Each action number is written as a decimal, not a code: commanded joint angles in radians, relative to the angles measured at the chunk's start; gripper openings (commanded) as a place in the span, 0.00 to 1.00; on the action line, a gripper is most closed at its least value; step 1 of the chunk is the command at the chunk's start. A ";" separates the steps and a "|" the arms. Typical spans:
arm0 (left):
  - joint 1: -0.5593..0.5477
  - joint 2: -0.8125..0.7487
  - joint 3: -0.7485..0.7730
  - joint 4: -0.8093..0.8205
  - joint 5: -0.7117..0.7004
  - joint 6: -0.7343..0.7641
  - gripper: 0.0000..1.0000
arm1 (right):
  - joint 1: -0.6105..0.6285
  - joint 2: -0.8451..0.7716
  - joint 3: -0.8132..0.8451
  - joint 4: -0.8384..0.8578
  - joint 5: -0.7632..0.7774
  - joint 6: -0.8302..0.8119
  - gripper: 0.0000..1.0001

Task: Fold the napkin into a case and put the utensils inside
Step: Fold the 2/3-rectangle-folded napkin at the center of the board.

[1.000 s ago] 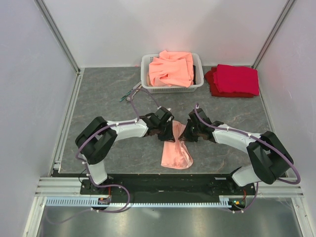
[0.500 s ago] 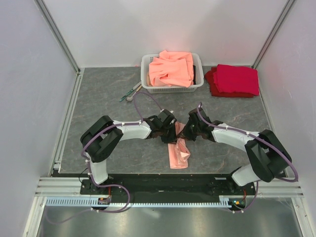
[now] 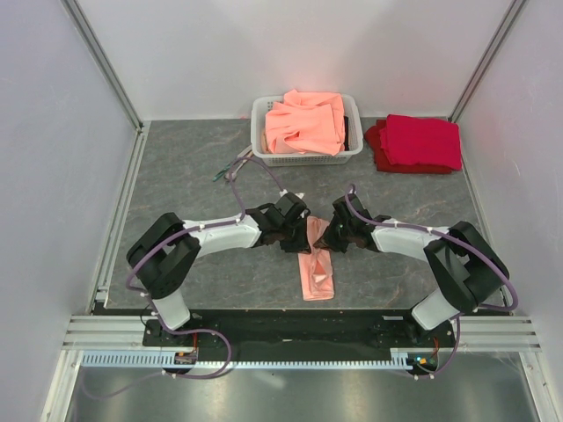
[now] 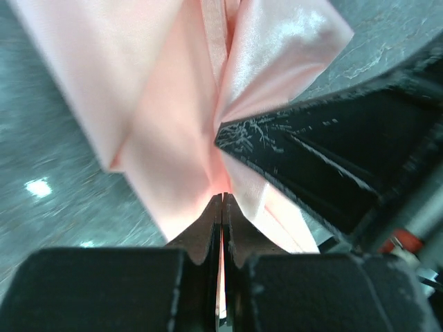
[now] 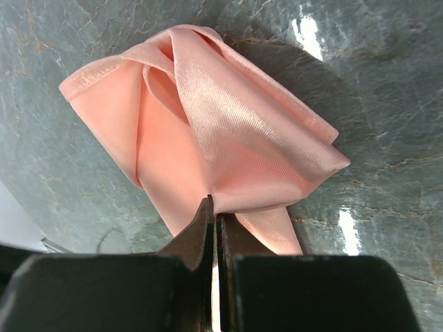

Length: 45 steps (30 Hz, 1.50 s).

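The napkin [image 3: 318, 272] has narrowed to a strip, its middle pinched by the left gripper [image 3: 305, 236] and right gripper [image 3: 328, 236].

Your left arm [image 3: 224, 233] and right arm [image 3: 413, 242] match: smooth white link shells between bulky black joint housings. A lilac cable [image 3: 236, 180] runs along each arm, pinned by small white ties. Both arms stand on one black plate [image 3: 290, 334] at the near edge, with a small red-orange connector [image 3: 185, 358] below each base. Your left gripper [image 4: 221, 200] and right gripper [image 5: 211, 204] are blocky and matte black. One right finger [image 4: 291, 159] carries pale scratches.
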 commanded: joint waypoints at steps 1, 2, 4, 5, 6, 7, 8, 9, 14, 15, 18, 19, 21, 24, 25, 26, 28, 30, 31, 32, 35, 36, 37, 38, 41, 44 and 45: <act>0.003 -0.044 -0.017 -0.049 -0.088 0.077 0.05 | 0.005 -0.029 0.028 -0.028 0.036 -0.088 0.00; 0.008 -0.033 -0.011 -0.055 -0.080 0.080 0.04 | 0.007 -0.031 0.030 -0.029 0.037 -0.112 0.00; 0.009 -0.003 0.001 -0.058 -0.065 0.081 0.04 | 0.011 -0.031 0.039 -0.043 0.042 -0.135 0.00; 0.009 0.025 0.011 -0.054 -0.059 0.077 0.04 | 0.016 -0.028 0.046 -0.048 0.042 -0.145 0.00; 0.009 0.037 0.014 -0.051 -0.056 0.075 0.04 | 0.019 -0.023 0.056 -0.052 0.042 -0.163 0.00; 0.009 0.047 0.021 -0.045 -0.053 0.074 0.04 | 0.033 -0.019 0.069 -0.066 0.045 -0.168 0.00; 0.009 0.060 0.021 -0.040 -0.045 0.066 0.04 | 0.040 -0.013 0.077 -0.066 0.046 -0.171 0.00; 0.009 0.062 0.023 -0.035 -0.042 0.062 0.04 | 0.047 -0.010 0.080 -0.065 0.045 -0.171 0.00; 0.008 0.077 0.041 -0.023 -0.028 0.051 0.04 | 0.073 0.006 0.099 -0.068 0.054 -0.178 0.00; 0.008 0.076 0.043 -0.023 -0.028 0.052 0.04 | 0.076 0.009 0.100 -0.068 0.057 -0.181 0.00; 0.009 0.059 0.038 -0.028 -0.047 0.057 0.04 | 0.082 0.033 0.112 -0.068 0.063 -0.212 0.03; 0.009 0.051 0.035 -0.032 -0.048 0.057 0.04 | 0.085 0.038 0.117 -0.069 0.062 -0.233 0.03; 0.009 0.035 0.024 -0.032 -0.053 0.057 0.04 | 0.090 0.052 0.128 -0.071 0.068 -0.260 0.08; 0.009 -0.007 0.005 -0.046 -0.074 0.066 0.04 | 0.094 0.078 0.142 -0.091 0.063 -0.296 0.10; 0.011 -0.028 -0.005 -0.054 -0.082 0.066 0.04 | 0.091 0.084 0.145 -0.092 0.063 -0.304 0.10; 0.012 -0.042 -0.006 -0.069 -0.096 0.068 0.04 | 0.094 0.084 0.145 -0.092 0.059 -0.318 0.11; 0.012 -0.082 -0.014 -0.091 -0.108 0.072 0.04 | 0.097 0.076 0.145 -0.095 0.057 -0.336 0.16; 0.020 -0.096 -0.012 -0.098 -0.102 0.081 0.04 | 0.099 0.055 0.151 -0.106 0.062 -0.369 0.22; 0.035 -0.097 -0.005 -0.109 -0.096 0.086 0.04 | 0.100 0.050 0.154 -0.106 0.059 -0.381 0.24; 0.042 -0.102 -0.002 -0.114 -0.096 0.088 0.04 | 0.102 0.041 0.158 -0.111 0.059 -0.396 0.26; 0.074 -0.108 0.009 -0.115 -0.087 0.088 0.04 | 0.114 0.047 0.200 -0.161 0.072 -0.454 0.30; 0.081 -0.108 0.018 -0.115 -0.083 0.089 0.04 | 0.125 0.049 0.215 -0.181 0.089 -0.474 0.31; 0.101 -0.107 0.027 -0.120 -0.080 0.101 0.04 | 0.129 0.050 0.221 -0.186 0.106 -0.487 0.32; 0.114 -0.104 0.035 -0.121 -0.082 0.104 0.04 | 0.134 0.049 0.229 -0.194 0.118 -0.494 0.32; 0.164 -0.110 0.040 -0.108 -0.073 0.114 0.04 | 0.169 0.056 0.266 -0.215 0.164 -0.519 0.33; 0.204 -0.094 0.060 -0.106 -0.054 0.126 0.04 | 0.221 0.090 0.326 -0.263 0.238 -0.556 0.35; 0.215 -0.081 0.063 -0.103 -0.048 0.132 0.04 | 0.246 0.104 0.350 -0.284 0.255 -0.560 0.35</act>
